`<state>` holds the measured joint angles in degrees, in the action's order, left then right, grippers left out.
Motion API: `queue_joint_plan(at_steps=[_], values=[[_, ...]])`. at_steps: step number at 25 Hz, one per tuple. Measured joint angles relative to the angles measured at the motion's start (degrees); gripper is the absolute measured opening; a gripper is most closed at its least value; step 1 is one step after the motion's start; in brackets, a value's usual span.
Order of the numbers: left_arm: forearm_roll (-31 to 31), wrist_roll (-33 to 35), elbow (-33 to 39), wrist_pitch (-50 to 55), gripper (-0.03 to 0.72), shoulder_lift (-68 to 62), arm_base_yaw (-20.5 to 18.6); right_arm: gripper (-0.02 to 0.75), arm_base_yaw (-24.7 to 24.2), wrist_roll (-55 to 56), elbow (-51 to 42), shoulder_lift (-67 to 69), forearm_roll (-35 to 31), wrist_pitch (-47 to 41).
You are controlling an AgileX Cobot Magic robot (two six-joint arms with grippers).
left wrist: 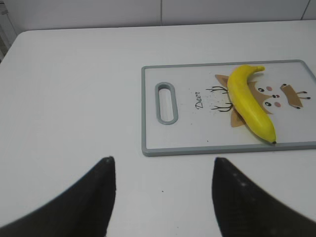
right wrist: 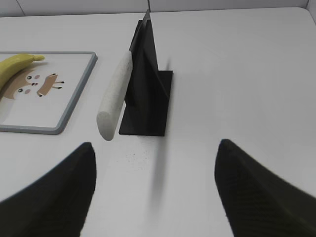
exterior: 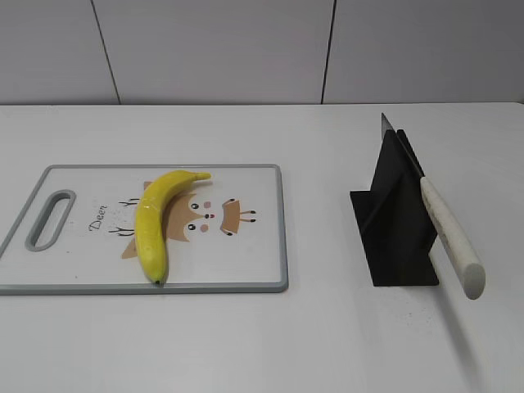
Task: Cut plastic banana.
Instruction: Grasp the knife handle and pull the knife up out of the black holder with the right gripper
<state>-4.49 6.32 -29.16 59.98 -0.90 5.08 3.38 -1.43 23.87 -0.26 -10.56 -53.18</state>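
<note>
The yellow plastic banana [exterior: 157, 221] lies on the white cutting board [exterior: 246, 262], stem toward the back; it also shows in the left wrist view [left wrist: 249, 103] and partly in the right wrist view [right wrist: 15, 66]. A knife with a white handle [exterior: 450, 237] rests slanted in a black stand [exterior: 393, 221], seen too in the right wrist view [right wrist: 114, 94]. My left gripper [left wrist: 163, 163] is open and empty, in front of the board's handle end. My right gripper [right wrist: 155, 148] is open and empty, in front of the stand. Neither gripper shows in the exterior view.
The cutting board [left wrist: 197, 143] has a grey rim, a handle slot [left wrist: 167, 102] and a deer picture. The black knife stand [right wrist: 148, 94] sits on the white table to the right of the board. A white panelled wall runs behind the table.
</note>
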Motion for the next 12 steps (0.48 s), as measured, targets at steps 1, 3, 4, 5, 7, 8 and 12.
queue_joint_plan(at_steps=[1,3,4,5,7,8,12], values=[[0.0,0.0,0.0,0.0,0.589,0.0,0.0,0.586,0.0,0.0,0.0,0.0,0.0,0.1],[0.0,0.0,0.0,0.0,0.589,0.0,0.0,0.587,0.0,0.0,0.4,1.5,0.0,0.0],[0.0,0.0,0.0,0.0,0.589,0.0,0.0,0.587,0.0,0.0,1.1,3.1,0.0,0.0],[0.0,0.0,0.0,0.0,0.589,0.0,0.0,0.587,0.0,0.0,2.0,4.9,0.0,0.0],[0.0,0.0,0.0,0.0,0.589,0.0,0.0,0.587,0.0,0.0,4.4,9.0,0.3,-0.4],[0.0,0.0,0.0,0.0,0.589,0.0,0.0,0.587,0.0,0.0,6.0,11.5,0.6,-1.2],[0.0,0.0,0.0,0.0,0.589,0.0,0.0,0.587,-0.1,0.0,11.9,22.7,1.7,-5.6]])
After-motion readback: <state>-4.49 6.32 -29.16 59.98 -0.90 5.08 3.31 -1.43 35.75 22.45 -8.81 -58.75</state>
